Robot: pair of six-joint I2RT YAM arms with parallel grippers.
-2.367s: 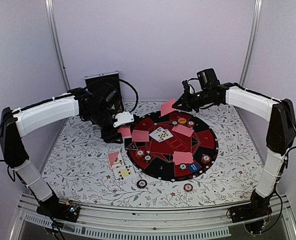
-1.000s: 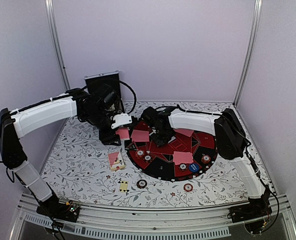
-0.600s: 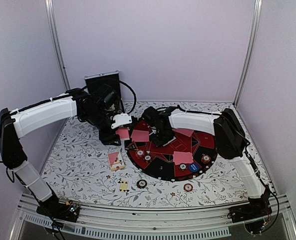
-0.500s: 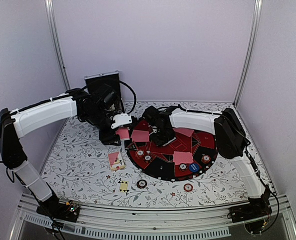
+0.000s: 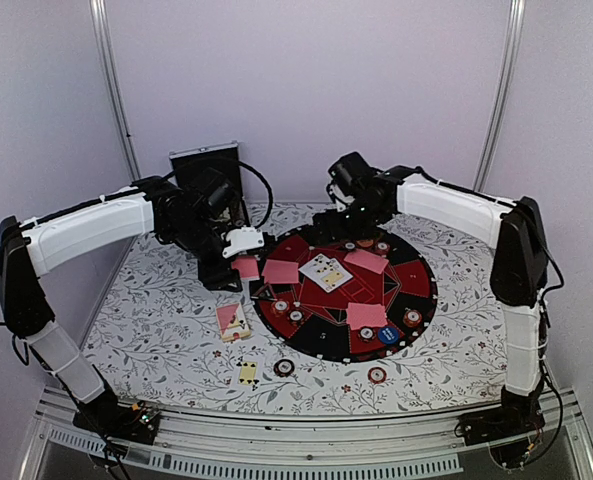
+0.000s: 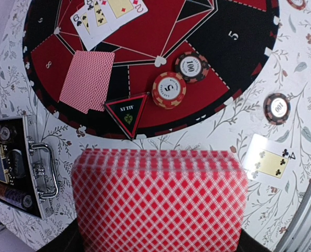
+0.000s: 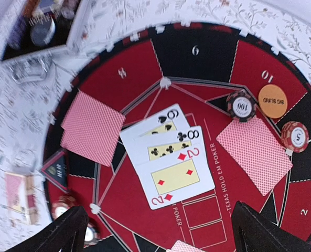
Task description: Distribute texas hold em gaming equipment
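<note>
From above, a round red-and-black mat (image 5: 416, 275) lies on the flowered tablecloth (image 5: 156, 330). The left gripper (image 5: 238, 258) hangs over the mat's left edge, clamped on a deck of pink-backed cards (image 5: 247, 267); the right gripper (image 5: 331, 212) hovers above the mat's far rim, holding nothing. Three face-up cards (image 5: 324, 268) are fanned at the mat's middle, with overlapping pairs of face-down cards (image 5: 281, 272) around them; a blue button (image 5: 388, 335) sits by the near-right rim; the pink box (image 5: 233, 320) lies on the cloth just left of the mat; a black case (image 5: 204, 160) stands behind the left arm.

In the left wrist view the deck fills the lower frame, with the dark fingers (image 6: 71, 242) at its two lower corners; beyond it a black triangular marker (image 6: 126, 110) lies at the mat's edge. Just beside the marker a red chip (image 6: 169, 89) touches a black chip (image 6: 191, 66); off the mat, another black chip lies on the cloth near a four of clubs (image 6: 270, 161); the case lies open at the left with chips inside.

In the right wrist view the two fingers (image 7: 66, 233) stand wide apart with nothing between them. Below them the fan shows a spade card, the eight of clubs and the two of diamonds, a face-down pair on either side; an orange button (image 7: 273, 101) lies just beside a black chip near the rim.
</note>
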